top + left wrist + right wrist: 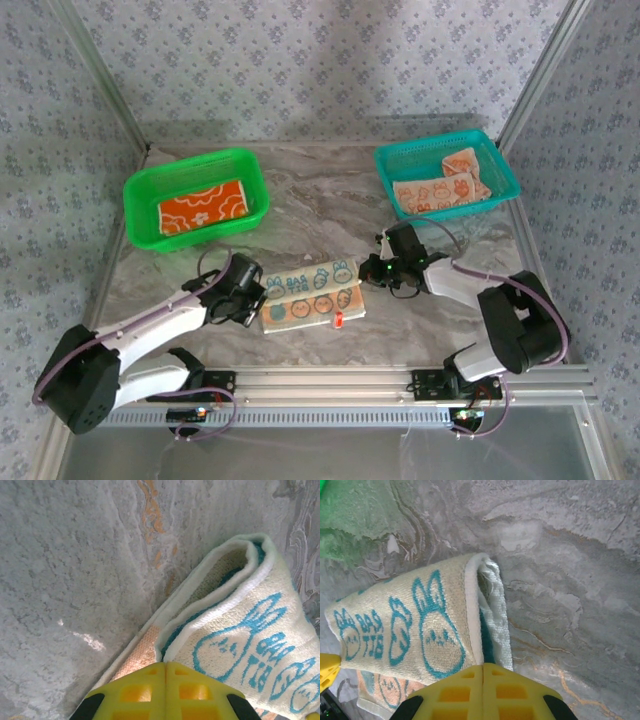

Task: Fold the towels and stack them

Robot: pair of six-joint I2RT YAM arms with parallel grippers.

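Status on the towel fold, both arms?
Left end effector shut on bunny towel, left end. Right end effector shut on its right end. Towel partly folded, upper layer held up off table. Green basket and teal basket sit well back, not in the way.

Grey marble-look table (330, 200), blue floral-patterned walls (330, 60), even light

Eyes on a grey marble-patterned tabletop (320, 200), carrying a bright green plastic mesh basket (135, 205) far left, a teal plastic mesh basket (385, 170) far right, and, near the front edge in the middle, a partly folded peach printed towel (300, 310) with its upper layer held up.
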